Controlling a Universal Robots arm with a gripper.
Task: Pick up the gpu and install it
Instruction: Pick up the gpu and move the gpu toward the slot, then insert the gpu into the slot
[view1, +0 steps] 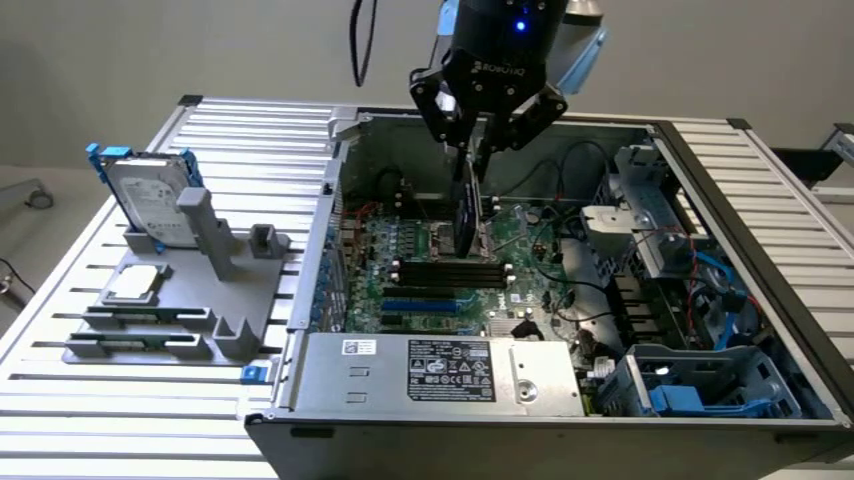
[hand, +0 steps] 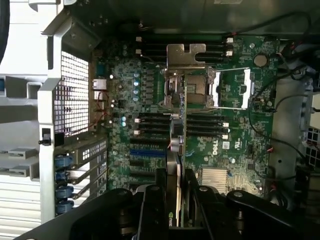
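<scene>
Exterior view: the black two-fingered gripper (view1: 477, 160) is clamped on the thin, dark, edge-on gpu (view1: 469, 220). The card hangs upright inside the open grey metal computer case (view1: 330, 230).

Wrist view: the gripper (hand: 176, 200) pinches the gpu (hand: 176, 145) over the green motherboard (hand: 240, 145), seemingly just clear of it.

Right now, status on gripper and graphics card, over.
Gripper shut on graphics card. Card upright on edge, above motherboard inside open case. Processor socket and memory slots beneath.

Exterior view high, angled into computer case (view1: 534, 450), wrist view close overhead past pincer (hand: 176, 180), sharing motherboard (view1: 400, 245).
</scene>
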